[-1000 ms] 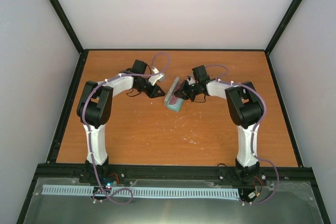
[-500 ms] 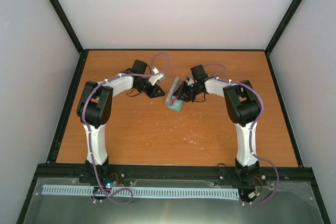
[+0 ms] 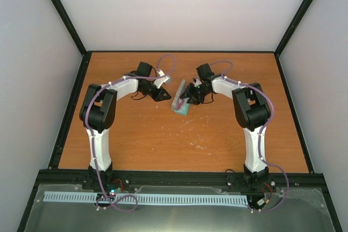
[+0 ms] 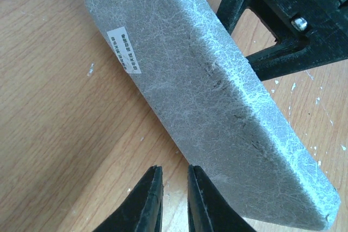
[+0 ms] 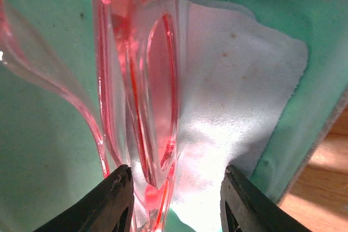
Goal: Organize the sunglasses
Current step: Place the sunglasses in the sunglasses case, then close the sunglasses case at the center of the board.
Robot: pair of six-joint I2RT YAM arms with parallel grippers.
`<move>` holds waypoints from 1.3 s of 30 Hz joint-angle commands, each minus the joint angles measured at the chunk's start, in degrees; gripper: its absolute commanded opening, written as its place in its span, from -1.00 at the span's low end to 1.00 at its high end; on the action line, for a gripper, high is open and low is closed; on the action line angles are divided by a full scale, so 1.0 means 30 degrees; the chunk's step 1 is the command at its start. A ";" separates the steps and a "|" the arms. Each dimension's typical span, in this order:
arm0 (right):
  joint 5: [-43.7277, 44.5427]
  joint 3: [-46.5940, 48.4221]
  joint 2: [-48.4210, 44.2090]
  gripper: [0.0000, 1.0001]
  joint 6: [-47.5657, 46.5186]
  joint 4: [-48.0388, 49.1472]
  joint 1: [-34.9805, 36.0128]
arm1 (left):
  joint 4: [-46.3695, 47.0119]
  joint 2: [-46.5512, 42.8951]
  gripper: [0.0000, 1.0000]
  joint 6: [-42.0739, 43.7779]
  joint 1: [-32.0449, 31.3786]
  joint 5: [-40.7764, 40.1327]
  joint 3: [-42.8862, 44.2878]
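Observation:
The sunglasses [image 5: 147, 80], red-orange and translucent, lie inside the open grey case on its teal lining [image 5: 43, 134], partly over a pale blue cloth [image 5: 239, 96]. My right gripper [image 5: 175, 202] is open just above them; the frame stands close to its left finger and nothing is clamped. In the top view the case [image 3: 180, 101] sits mid-table with its lid raised, and the right gripper [image 3: 188, 98] reaches into it. My left gripper [image 4: 172, 188] is nearly shut and empty, right beside the case's grey outer shell [image 4: 217, 96]; it also shows in the top view [image 3: 163, 95].
A white label [image 4: 124, 50] is stuck on the case shell. The right gripper's black body [image 4: 293, 20] shows behind the case in the left wrist view. Black frame rails [image 3: 70, 112] edge the wooden table.
My right gripper has shifted slightly farther back and left, deeper over the open case. The left arm and the case have not moved.

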 commanded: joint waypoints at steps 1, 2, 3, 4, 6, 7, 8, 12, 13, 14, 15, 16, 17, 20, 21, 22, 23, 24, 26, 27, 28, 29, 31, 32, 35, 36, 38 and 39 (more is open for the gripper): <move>0.0645 0.0533 -0.0331 -0.13 -0.0802 -0.1326 0.0110 | 0.0389 -0.0548 -0.68 0.0314 0.0014 0.0344 0.0018; 0.0714 0.0591 -0.0389 -0.12 -0.0900 -0.1458 0.0085 | 0.0374 -0.0560 -0.68 0.0315 0.0014 0.0346 0.0009; 0.0803 0.0646 -0.0470 -0.12 -0.0974 -0.1618 0.0107 | 0.0387 -0.0576 -0.68 0.0315 0.0014 0.0346 -0.0011; 0.0884 0.0674 -0.0557 -0.12 -0.1035 -0.1751 0.0103 | 0.0389 -0.0596 -0.68 0.0315 0.0014 0.0342 -0.0032; 0.1053 0.0742 -0.0776 -0.12 -0.1150 -0.1977 0.0092 | 0.0385 -0.0576 -0.68 0.0335 0.0014 0.0372 -0.0038; 0.1139 0.0785 -0.0877 -0.12 -0.1211 -0.2158 0.0108 | 0.0388 -0.0578 -0.68 0.0343 0.0014 0.0375 -0.0035; 0.1168 0.0805 -0.0963 -0.13 -0.1273 -0.2280 0.0070 | 0.0389 -0.0582 -0.68 0.0359 0.0021 0.0375 -0.0024; 0.1421 0.0786 -0.1344 -0.41 -0.1462 -0.2694 0.0058 | 0.0418 -0.0585 -0.68 0.0370 0.0014 0.0403 0.0026; 0.1485 0.0802 -0.1435 -0.41 -0.1506 -0.2794 0.0064 | 0.0411 -0.0597 -0.68 0.0388 0.0014 0.0404 0.0028; 0.1555 0.0756 -0.1523 -0.39 -0.1530 -0.2872 0.0064 | 0.0403 -0.0606 -0.68 0.0402 0.0014 0.0404 0.0069; 0.1593 0.0736 -0.1630 -0.34 -0.1566 -0.2937 0.0028 | 0.0391 -0.0611 -0.68 0.0410 0.0014 0.0397 0.0081; 0.1675 0.0697 -0.1738 -0.26 -0.1556 -0.3015 0.0045 | 0.0389 -0.0623 -0.68 0.0429 0.0028 0.0381 0.0104; 0.1747 0.0670 -0.1836 -0.21 -0.1580 -0.3072 0.0051 | 0.0389 -0.0613 -0.68 0.0432 0.0015 0.0376 0.0140; 0.1880 0.0632 -0.2129 -0.07 -0.1630 -0.3317 0.0052 | 0.0381 -0.0654 -0.68 0.0457 0.0013 0.0349 0.0198; 0.2000 0.0647 -0.2244 -0.07 -0.1696 -0.3403 0.0052 | 0.0366 -0.0672 -0.67 0.0457 0.0013 0.0346 0.0218; 0.2099 0.0639 -0.2403 -0.07 -0.1759 -0.3524 0.0052 | 0.0346 -0.0689 -0.67 0.0461 0.0014 0.0346 0.0264; 0.2262 0.0604 -0.2516 -0.07 -0.1814 -0.3652 0.0052 | 0.0332 -0.0698 -0.67 0.0461 0.0014 0.0346 0.0314; 0.2414 0.0537 -0.2662 -0.10 -0.1861 -0.3771 0.0037 | 0.0309 -0.0729 -0.67 0.0483 0.0028 0.0342 0.0346; 0.2786 0.0191 -0.3100 -0.29 -0.1774 -0.3851 -0.0083 | 0.0292 -0.0770 -0.67 0.0456 0.0014 0.0346 0.0439; 0.3018 -0.0272 -0.3405 -0.46 -0.1538 -0.3704 -0.0155 | 0.0296 -0.0771 -0.67 0.0439 0.0014 0.0346 0.0506; 0.3248 -0.0880 -0.3824 -0.62 -0.1215 -0.3356 -0.0256 | 0.0300 -0.0815 -0.67 0.0407 0.0014 0.0346 0.0564; 0.3544 -0.1519 -0.4195 -0.78 -0.0853 -0.2972 -0.0382 | 0.0297 -0.0857 -0.67 0.0341 0.0014 0.0368 0.0623; 0.4060 -0.2768 -0.4903 -0.89 -0.0105 -0.2001 -0.0620 | 0.0279 -0.0946 -0.67 0.0219 0.0014 0.0468 0.0715; 0.4224 -0.3290 -0.5114 -0.91 0.0242 -0.1649 -0.0717 | 0.0232 -0.1009 -0.67 0.0160 0.0014 0.0519 0.0773; 0.4505 -0.3914 -0.5056 -0.94 0.0731 -0.1092 -0.0829 | 0.0013 -0.1151 -0.67 0.0164 -0.0004 0.0680 0.0845; 0.4533 -0.3928 -0.4902 -0.94 0.0779 -0.0975 -0.0846 | -0.0013 -0.1199 -0.67 0.0193 -0.0014 0.0644 0.0819; 0.4659 -0.3848 -0.4571 -0.94 0.0834 -0.0819 -0.0828 | 0.0007 -0.1239 -0.67 0.0226 -0.0016 0.0558 0.0783; 0.4706 -0.3725 -0.4373 -0.94 0.0832 -0.0747 -0.0835 | -0.0010 -0.1247 -0.67 0.0212 -0.0016 0.0552 0.0782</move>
